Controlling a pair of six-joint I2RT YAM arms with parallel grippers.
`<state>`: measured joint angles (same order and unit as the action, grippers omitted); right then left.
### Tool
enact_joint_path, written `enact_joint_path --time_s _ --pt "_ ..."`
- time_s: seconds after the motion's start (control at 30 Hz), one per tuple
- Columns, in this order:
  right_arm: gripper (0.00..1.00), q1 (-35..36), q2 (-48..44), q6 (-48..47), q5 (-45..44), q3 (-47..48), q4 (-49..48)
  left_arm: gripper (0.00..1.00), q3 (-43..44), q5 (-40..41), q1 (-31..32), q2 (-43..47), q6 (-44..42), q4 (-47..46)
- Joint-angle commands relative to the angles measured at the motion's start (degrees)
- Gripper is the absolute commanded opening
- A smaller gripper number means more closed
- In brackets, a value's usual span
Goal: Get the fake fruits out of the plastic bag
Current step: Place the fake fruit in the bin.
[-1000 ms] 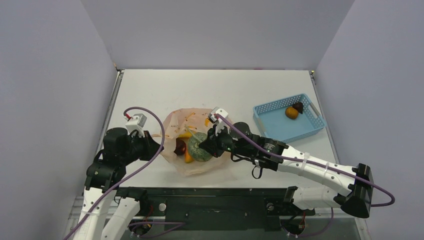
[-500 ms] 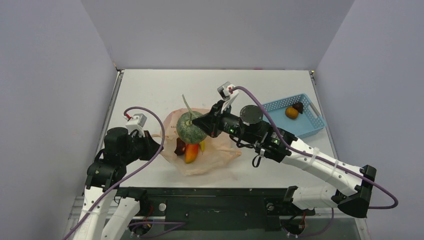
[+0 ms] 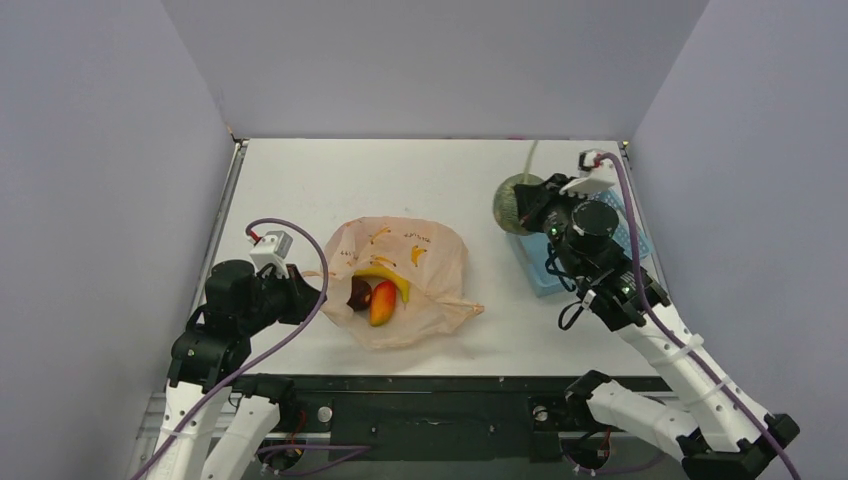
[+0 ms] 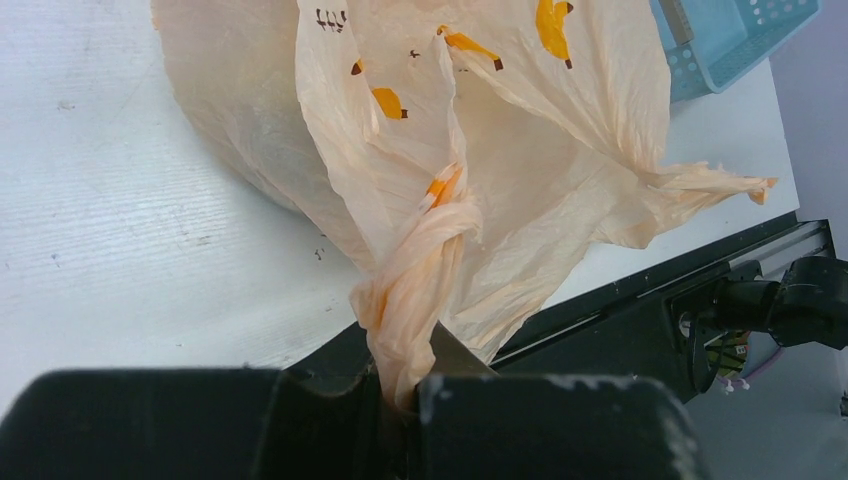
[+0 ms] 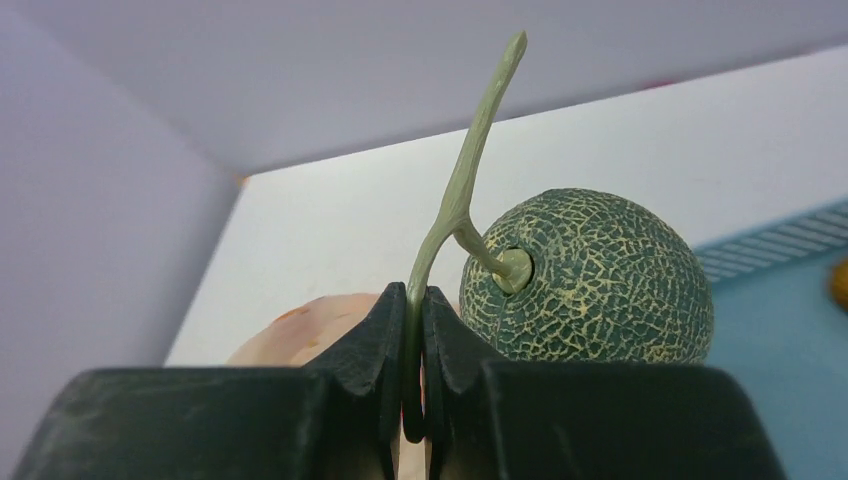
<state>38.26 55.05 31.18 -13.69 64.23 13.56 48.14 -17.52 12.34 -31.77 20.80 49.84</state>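
The peach-orange plastic bag (image 3: 415, 258) lies open on the table, with a yellow banana (image 3: 388, 277), a red-yellow mango (image 3: 382, 303) and a dark maroon fruit (image 3: 359, 293) in its mouth. My left gripper (image 3: 305, 289) is shut on the bag's twisted handle (image 4: 420, 260). My right gripper (image 3: 533, 198) is shut on the stem (image 5: 455, 190) of the ribbed green melon (image 5: 585, 275) and holds it in the air above the left end of the blue basket (image 3: 545, 275). The melon also shows in the top view (image 3: 512, 204).
The light blue perforated basket is mostly hidden behind my right arm; its corner shows in the left wrist view (image 4: 730, 40). Grey walls enclose the table on three sides. The black rail (image 3: 440, 400) runs along the near edge.
My right gripper has lifted the green melon out of the bag and carried it right and back to above the basket. The bag has sagged flatter. My left gripper has stayed put.
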Motion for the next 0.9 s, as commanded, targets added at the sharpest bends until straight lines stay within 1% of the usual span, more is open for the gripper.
enact_joint_path --time_s 0.0,0.03,0.07,0.17,0.27,0.33,0.47,0.87 --pt "0.0 -11.09 -4.26 0.55 -6.63 -8.47 4.97 0.0 0.03 0.65 0.32 0.54 0.47 -2.82" --pt "0.0 -15.99 -4.75 0.59 -5.85 -9.72 5.06 0.0 0.03 0.6 0.32 0.45 0.43 -2.87" --pt "0.0 -17.37 -4.76 0.66 -5.3 -12.13 5.09 0.0 0.02 0.48 0.36 0.42 0.4 -2.85" --pt "0.0 -24.68 -2.93 2.57 -2.16 -16.16 4.43 0.0 -0.03 0.2 0.38 0.26 0.25 -2.95" --pt "0.0 -29.36 1.11 4.77 6.15 -19.48 2.83 0.0 -0.03 -0.04 0.36 0.07 0.25 -2.91" --pt "0.0 -31.95 3.04 5.68 9.47 -20.68 1.17 0.0 -0.03 -0.19 0.33 0.04 0.14 -2.91" --pt "0.0 -32.53 4.65 6.72 12.69 -21.37 -1.1 0.0 -0.09 -0.49 0.43 0.54 0.1 -3.06" --pt "0.0 -33.8 3.82 8.38 15.63 -20.91 -1.75 0.0 -0.38 -2.34 0.41 1.47 -0.39 -3.85"
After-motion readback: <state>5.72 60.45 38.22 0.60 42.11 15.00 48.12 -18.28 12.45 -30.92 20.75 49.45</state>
